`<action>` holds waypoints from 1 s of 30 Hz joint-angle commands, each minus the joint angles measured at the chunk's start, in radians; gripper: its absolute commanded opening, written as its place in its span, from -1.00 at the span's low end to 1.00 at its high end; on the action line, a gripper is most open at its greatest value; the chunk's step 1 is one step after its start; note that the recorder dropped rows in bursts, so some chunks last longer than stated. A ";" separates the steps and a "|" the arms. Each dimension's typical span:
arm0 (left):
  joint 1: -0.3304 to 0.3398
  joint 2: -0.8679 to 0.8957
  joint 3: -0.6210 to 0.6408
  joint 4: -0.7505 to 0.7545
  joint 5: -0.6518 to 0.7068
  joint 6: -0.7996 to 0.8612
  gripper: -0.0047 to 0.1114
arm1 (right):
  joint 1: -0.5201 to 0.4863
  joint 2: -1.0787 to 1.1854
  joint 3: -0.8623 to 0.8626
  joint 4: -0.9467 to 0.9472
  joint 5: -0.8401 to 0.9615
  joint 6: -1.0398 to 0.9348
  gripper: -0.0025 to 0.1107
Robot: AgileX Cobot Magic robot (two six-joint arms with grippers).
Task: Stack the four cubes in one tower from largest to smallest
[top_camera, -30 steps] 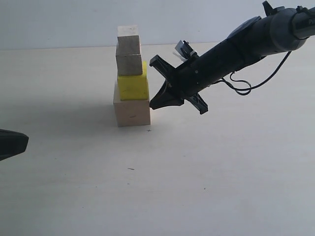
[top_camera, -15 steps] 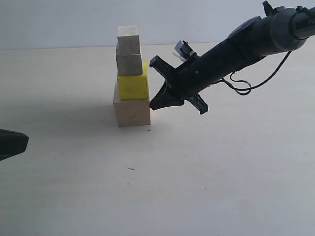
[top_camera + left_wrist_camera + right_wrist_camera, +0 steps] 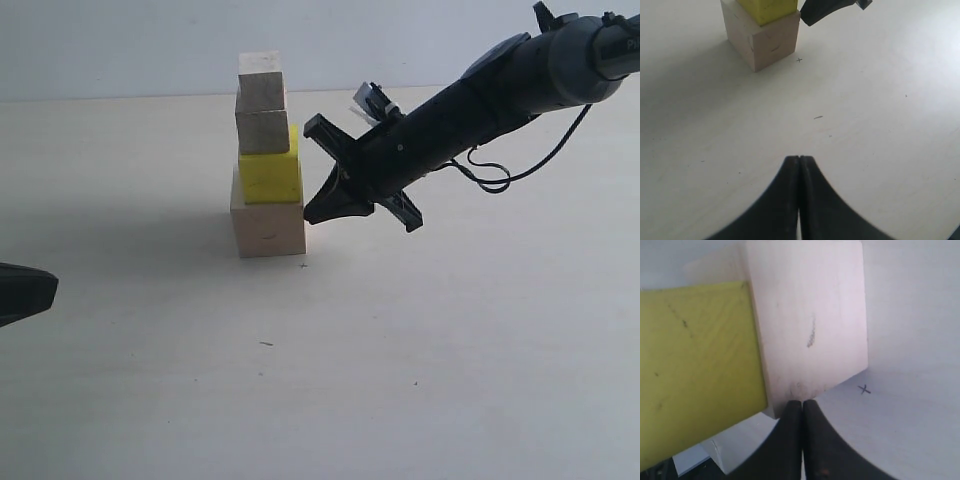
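The tower (image 3: 266,160) stands near the far edge of the table (image 3: 450,350), with open surface in front. The right gripper (image 3: 308,216), tips pressed together, is against the pale base cube (image 3: 810,315) at its upper edge — clearest up close. The left gripper (image 3: 799,160) is likewise closed.

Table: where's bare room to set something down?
Bare: the table in front of the tower down to the left gripper, and on the tower's left-arm side. Crowded: the tower's right-arm side, where the shut right gripper sits at the largest cube.

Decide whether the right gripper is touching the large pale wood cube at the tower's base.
Touching. The right wrist view shows the right gripper, shut, with its tip against an edge of the pale wood cube, no gap visible.
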 commanded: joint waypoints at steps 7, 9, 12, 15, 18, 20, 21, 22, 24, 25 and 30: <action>-0.003 -0.007 -0.001 -0.010 -0.008 -0.002 -0.92 | 0.001 -0.004 0.004 -0.004 0.010 -0.030 -0.96; -0.003 -0.007 -0.001 -0.010 -0.008 -0.002 -0.92 | 0.001 -0.004 0.004 -0.004 0.010 -0.037 -0.96; -0.003 -0.007 -0.001 -0.010 -0.008 -0.002 -0.92 | 0.001 -0.004 0.004 -0.004 0.030 -0.047 -0.96; -0.003 -0.007 -0.001 -0.010 -0.008 -0.002 -0.92 | 0.001 -0.004 0.004 -0.004 0.042 -0.049 -0.96; -0.003 -0.007 -0.001 -0.010 -0.008 -0.002 -0.92 | 0.001 -0.004 0.004 -0.004 0.055 -0.054 -0.96; -0.003 -0.007 -0.001 -0.010 -0.008 -0.002 -0.92 | 0.001 -0.004 0.004 -0.004 0.054 -0.052 -0.96; -0.003 -0.007 -0.001 -0.010 -0.008 -0.002 -0.92 | 0.001 -0.004 0.004 -0.004 0.054 -0.052 -0.96; -0.003 -0.007 -0.001 -0.010 -0.008 -0.002 -0.92 | 0.001 -0.004 0.004 -0.004 0.054 -0.052 -0.96; -0.003 -0.007 -0.001 -0.010 -0.008 -0.002 -0.92 | 0.000 -0.014 0.004 -0.030 0.052 -0.029 -0.96; -0.003 -0.007 -0.001 -0.010 -0.008 -0.002 -0.92 | 0.000 -0.029 0.004 -0.057 0.041 -0.017 -0.96; -0.003 -0.007 -0.001 -0.010 -0.008 -0.002 -0.92 | 0.000 -0.121 0.004 -0.297 -0.095 0.158 -0.96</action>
